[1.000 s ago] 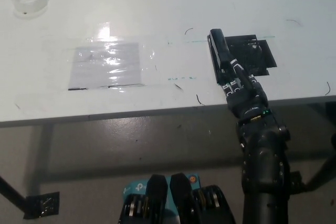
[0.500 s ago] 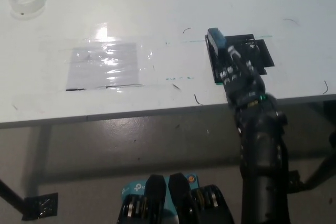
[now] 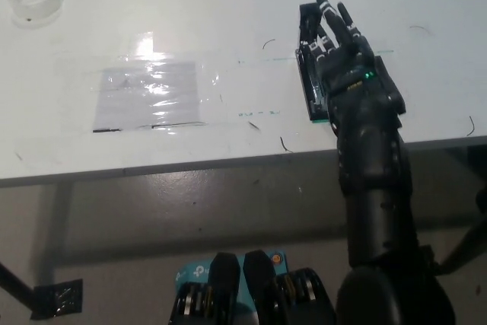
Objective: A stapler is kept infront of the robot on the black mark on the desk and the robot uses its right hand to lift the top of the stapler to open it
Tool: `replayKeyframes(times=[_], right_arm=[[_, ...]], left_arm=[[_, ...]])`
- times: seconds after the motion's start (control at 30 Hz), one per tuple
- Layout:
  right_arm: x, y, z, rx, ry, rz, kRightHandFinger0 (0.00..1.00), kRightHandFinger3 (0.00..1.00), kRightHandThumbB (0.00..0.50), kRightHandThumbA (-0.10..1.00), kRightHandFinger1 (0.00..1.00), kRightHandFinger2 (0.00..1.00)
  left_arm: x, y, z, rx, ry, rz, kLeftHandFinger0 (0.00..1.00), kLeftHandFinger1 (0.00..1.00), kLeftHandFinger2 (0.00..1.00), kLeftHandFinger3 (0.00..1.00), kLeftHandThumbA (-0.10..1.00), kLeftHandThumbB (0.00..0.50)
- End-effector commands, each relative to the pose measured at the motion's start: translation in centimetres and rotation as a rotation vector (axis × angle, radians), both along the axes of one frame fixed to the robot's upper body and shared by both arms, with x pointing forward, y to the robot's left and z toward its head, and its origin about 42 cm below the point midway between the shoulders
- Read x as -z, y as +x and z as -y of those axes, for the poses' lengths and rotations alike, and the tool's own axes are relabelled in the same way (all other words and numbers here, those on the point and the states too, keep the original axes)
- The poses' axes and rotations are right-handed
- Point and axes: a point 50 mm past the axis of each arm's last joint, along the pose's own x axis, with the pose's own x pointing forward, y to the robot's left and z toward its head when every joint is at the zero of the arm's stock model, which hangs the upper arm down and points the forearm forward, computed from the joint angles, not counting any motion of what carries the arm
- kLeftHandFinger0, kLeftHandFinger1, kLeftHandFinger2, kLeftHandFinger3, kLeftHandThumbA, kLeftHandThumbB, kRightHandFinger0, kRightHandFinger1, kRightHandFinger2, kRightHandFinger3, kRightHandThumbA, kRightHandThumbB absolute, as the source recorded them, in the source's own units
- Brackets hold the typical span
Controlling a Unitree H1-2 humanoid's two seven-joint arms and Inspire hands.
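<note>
Right hand [image 3: 346, 55], fingers spread, beside opened stapler [image 3: 307, 74] at desk's [image 3: 228, 20] 2 o'clock (rigid, hinged): top already lifted.

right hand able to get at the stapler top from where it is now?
Probably yes. The black right hand is raised beside the opened black stapler on the white desk, fingers close to its lifted top, nothing between. Whether it holds the top is hidden.

Black stapler [image 3: 307, 58] on desk's black mark, lengthwise away from robot, mostly in view.
</note>
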Motion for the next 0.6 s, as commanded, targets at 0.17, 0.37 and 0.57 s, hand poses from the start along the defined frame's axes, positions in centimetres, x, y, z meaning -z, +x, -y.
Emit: replayKeyframes(times=[0.17,0.37,0.57], right_arm=[[-7.0,1.9,-2.6,-0.001,-0.011,0.178,0.54,0.8,0.0,0.85,0.56,0.6],[-5.1,3.2,-1.7,0.045,-0.021,0.133,0.52,0.83,0.0,0.81,0.54,0.62],[-6.1,5.3,-0.1,0.105,-0.078,0.102,0.44,0.76,0.001,0.74,0.49,0.58]], left_arm=[[-0.6,-0.4,-0.6,-0.017,0.02,0.013,0.41,0.46,0.59,0.79,1.0,0.246],[-0.5,-0.8,-0.5,-0.016,0.024,-0.005,0.42,0.48,0.59,0.78,1.0,0.241],[-1.1,-0.7,-0.4,-0.007,0.032,0.013,0.44,0.5,0.62,0.8,1.0,0.237]])
